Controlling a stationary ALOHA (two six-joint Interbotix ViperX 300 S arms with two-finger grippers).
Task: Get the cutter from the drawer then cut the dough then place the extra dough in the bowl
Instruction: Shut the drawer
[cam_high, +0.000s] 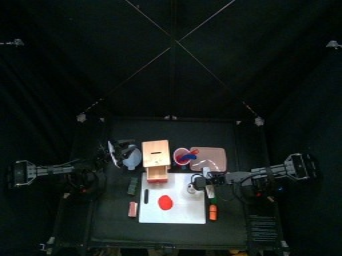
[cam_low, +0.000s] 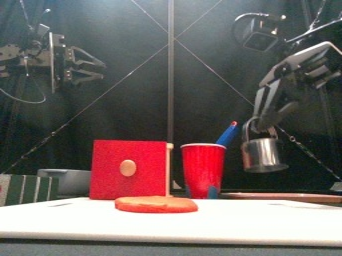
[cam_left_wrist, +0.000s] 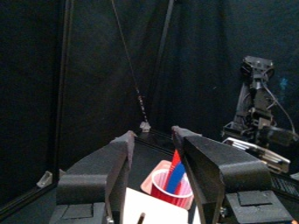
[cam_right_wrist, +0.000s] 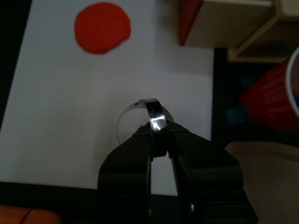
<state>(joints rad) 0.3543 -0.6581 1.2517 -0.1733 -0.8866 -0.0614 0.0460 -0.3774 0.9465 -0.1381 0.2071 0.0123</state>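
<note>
The right fingers (cam_right_wrist: 131, 162) pinch the round metal cutter (cam_low: 263, 155) by its thin wire handle (cam_right_wrist: 149, 107) (probably light, stiff, apt to swing), aloft beside the flat red dough disc (cam_low: 155, 204); the left fingers (cam_left_wrist: 111, 162) hang open.

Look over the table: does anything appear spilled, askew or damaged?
Nothing stands out. The flat red dough disc lies whole on the white cutting board, the red cup stands upright, and the round metal cutter hangs in the right gripper, clear of the board.
</note>
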